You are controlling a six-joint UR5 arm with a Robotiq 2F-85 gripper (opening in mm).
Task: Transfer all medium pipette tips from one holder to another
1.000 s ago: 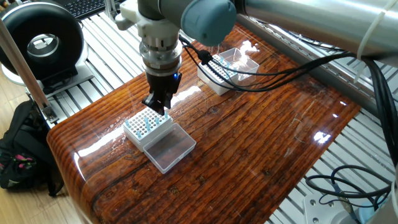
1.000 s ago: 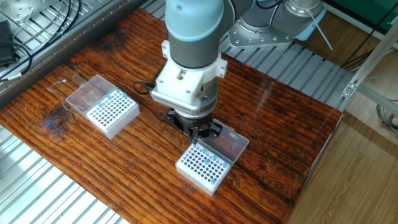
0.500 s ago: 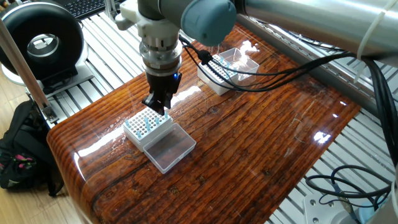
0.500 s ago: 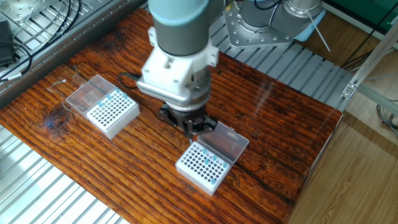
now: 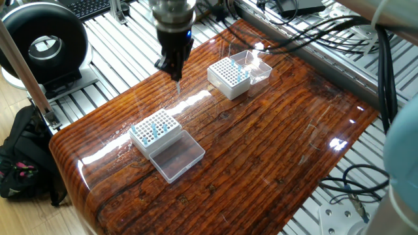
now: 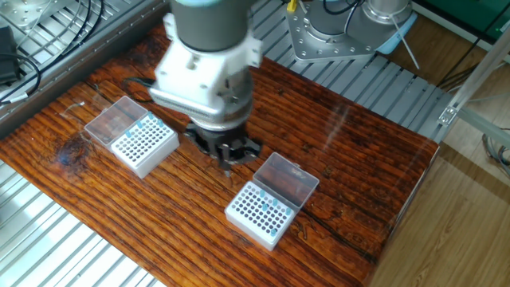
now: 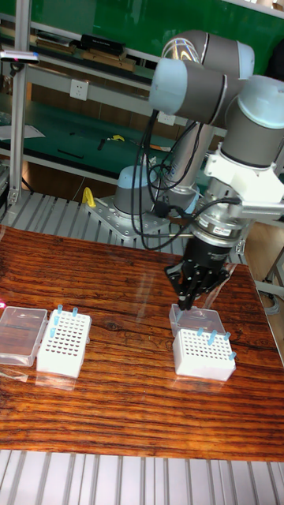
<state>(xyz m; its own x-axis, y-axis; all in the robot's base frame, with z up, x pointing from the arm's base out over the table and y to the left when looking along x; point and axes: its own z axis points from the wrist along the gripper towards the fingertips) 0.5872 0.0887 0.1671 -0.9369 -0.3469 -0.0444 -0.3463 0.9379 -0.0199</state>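
My gripper (image 5: 175,67) (image 6: 226,157) (image 7: 189,297) hangs above the wood between the two holders, shut on one medium pipette tip (image 5: 177,83) that points down below the fingers. A white grid holder (image 5: 155,128) (image 6: 260,212) (image 7: 203,353) with several pale-blue tips stands just behind the gripper's path, its clear lid (image 5: 175,155) open beside it. The other white holder (image 5: 228,77) (image 6: 143,143) (image 7: 63,341) carries a few tips along one edge, with its lid (image 6: 110,121) open too.
The wooden table top (image 5: 274,150) is edged by slotted aluminium rails (image 6: 48,239). A black round device (image 5: 42,46) and a dark bag (image 5: 23,156) sit off the table's left end. Cables (image 5: 294,59) run along the far side.
The gripper has risen off the lidded holder at the near end and moved away from it with a tip between its fingers, toward the other holder.
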